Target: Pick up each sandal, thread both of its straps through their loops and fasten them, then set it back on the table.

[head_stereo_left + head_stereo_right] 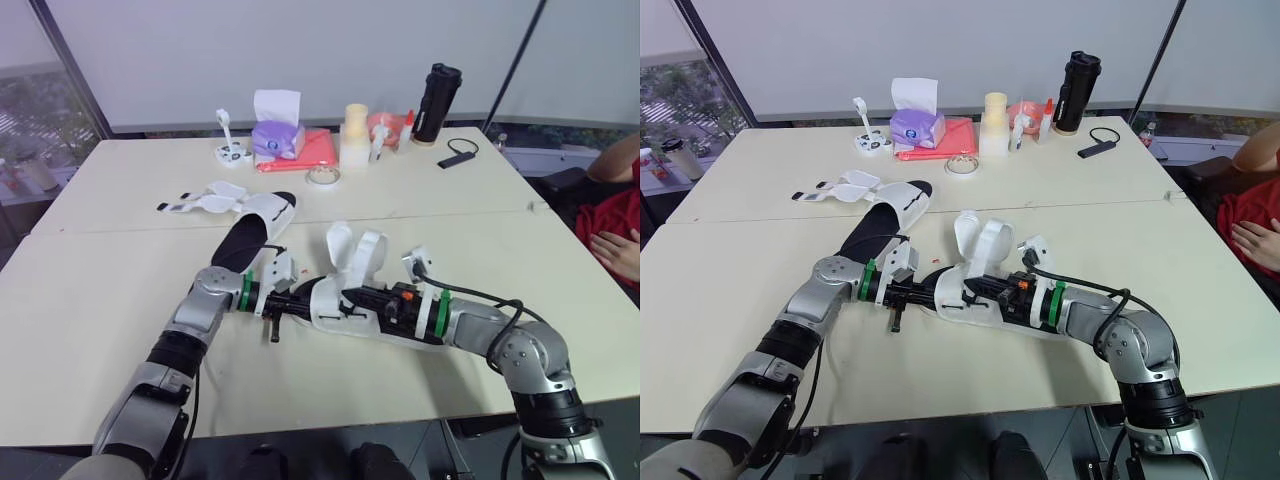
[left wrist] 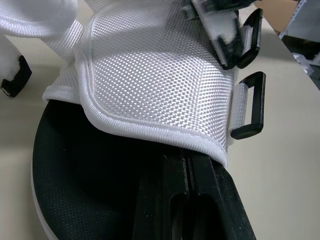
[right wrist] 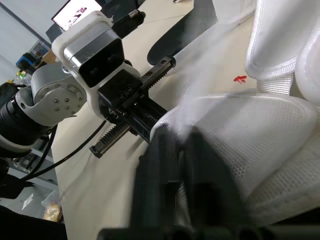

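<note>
One white sandal with a black insole [image 1: 340, 295] lies on the table between my two grippers, its two straps [image 1: 355, 250] standing up loose. My left gripper [image 1: 303, 302] is shut on the sandal's end from the left; in the left wrist view its fingers [image 2: 187, 200] lie pressed together under the woven white upper, beside two black plastic loops [image 2: 250, 107]. My right gripper [image 1: 355, 300] is shut on the sandal's other side, its fingers [image 3: 185, 170] against the white mesh. The second sandal [image 1: 255, 215] lies on the table behind, straps spread out to the left.
At the table's far edge stand a purple tissue box [image 1: 277, 138], a red cloth [image 1: 312, 150], a tape roll [image 1: 324, 176], white cups [image 1: 355, 135] and a black bottle [image 1: 437, 102]. A person in red [image 1: 615, 215] sits at the right.
</note>
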`<action>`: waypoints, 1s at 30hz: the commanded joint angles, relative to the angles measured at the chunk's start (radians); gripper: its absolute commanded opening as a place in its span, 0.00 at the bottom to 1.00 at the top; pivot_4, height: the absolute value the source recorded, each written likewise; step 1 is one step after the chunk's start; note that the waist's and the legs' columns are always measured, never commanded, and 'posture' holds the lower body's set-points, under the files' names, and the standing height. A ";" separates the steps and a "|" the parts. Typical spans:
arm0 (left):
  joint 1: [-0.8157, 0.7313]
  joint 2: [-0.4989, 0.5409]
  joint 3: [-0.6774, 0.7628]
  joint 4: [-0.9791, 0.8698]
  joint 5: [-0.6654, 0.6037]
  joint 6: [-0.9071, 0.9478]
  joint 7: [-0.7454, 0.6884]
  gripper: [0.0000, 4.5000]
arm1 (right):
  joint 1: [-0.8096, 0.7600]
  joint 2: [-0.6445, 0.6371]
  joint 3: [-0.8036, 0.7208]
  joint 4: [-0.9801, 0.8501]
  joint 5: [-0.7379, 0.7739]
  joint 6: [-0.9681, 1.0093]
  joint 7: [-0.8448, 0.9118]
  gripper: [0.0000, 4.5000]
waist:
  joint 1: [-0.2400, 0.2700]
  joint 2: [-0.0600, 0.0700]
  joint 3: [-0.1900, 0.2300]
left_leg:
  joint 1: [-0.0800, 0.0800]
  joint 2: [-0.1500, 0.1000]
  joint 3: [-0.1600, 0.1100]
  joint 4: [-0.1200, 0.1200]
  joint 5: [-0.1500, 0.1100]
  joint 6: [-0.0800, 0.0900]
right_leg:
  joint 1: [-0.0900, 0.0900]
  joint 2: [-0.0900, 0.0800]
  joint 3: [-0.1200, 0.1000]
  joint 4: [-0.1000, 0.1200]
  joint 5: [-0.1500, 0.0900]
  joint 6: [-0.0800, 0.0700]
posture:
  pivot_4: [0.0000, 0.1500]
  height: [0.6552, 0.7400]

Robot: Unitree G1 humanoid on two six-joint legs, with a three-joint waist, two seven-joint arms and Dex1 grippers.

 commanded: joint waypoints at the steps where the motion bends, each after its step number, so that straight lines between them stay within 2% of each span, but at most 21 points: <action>1: 0.028 -0.001 -0.036 0.013 0.021 0.014 0.005 0.00 | -0.037 0.001 -0.043 -0.007 0.021 -0.005 0.005 0.00 | 0.000 0.000 0.000 | 0.000 0.000 0.000 0.000 0.000 0.000 | 0.000 0.000 0.000 0.000 0.000 0.000 | 1.00 1.00; 12: 0.036 -0.004 -0.041 0.012 0.023 0.016 0.011 0.00 | -0.042 -0.099 -0.084 0.005 0.102 0.112 0.100 0.00 | 0.000 0.000 0.000 | 0.000 0.000 0.000 0.000 0.000 0.000 | 0.000 0.000 0.000 0.000 0.000 0.000 | 1.00 1.00; 20: 0.046 -0.005 -0.046 0.004 0.026 0.017 0.013 0.00 | -0.033 -0.074 -0.059 0.007 0.105 0.146 0.086 0.00 | 0.001 0.000 0.000 | 0.000 0.000 0.000 0.000 0.000 0.000 | 0.000 0.000 0.000 0.000 0.000 0.000 | 1.00 1.00; 30: 0.050 0.001 -0.054 0.010 0.036 0.008 0.014 0.00 | -0.016 -0.135 0.061 -0.008 -0.021 0.137 0.093 0.00 | -0.001 0.000 -0.006 | 0.000 0.000 0.000 -0.001 0.000 0.000 | 0.000 0.000 0.000 0.000 0.000 0.000 | 1.00 1.00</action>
